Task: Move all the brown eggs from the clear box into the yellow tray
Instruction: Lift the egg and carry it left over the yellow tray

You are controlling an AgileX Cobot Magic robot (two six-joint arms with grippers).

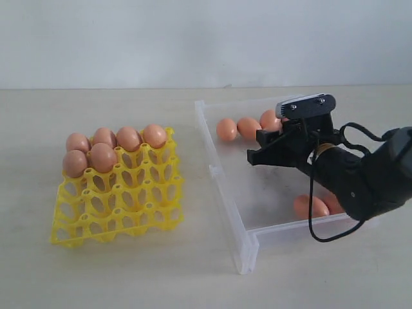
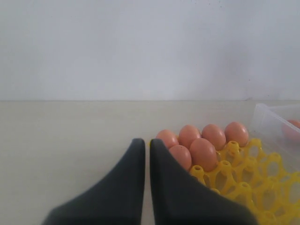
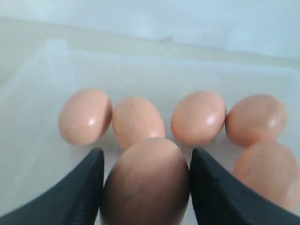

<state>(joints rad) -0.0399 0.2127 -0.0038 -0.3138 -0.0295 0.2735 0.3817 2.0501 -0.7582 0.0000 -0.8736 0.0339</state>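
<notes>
Between the fingers of my right gripper sits one brown egg, pressed on both sides; the gripper is shut on it. Beyond it several more brown eggs lie in a row on the floor of the clear box. From outside, that gripper hangs over the clear box, and its egg is hidden there. Loose eggs lie at the box's far wall and near its front. The yellow tray holds several eggs in its back rows. My left gripper is shut and empty beside the tray.
The clear box stands to the right of the tray on a pale tabletop, with a small clasp on its left wall. The right arm's black cable hangs over the box's front edge. A pale wall rises behind the table.
</notes>
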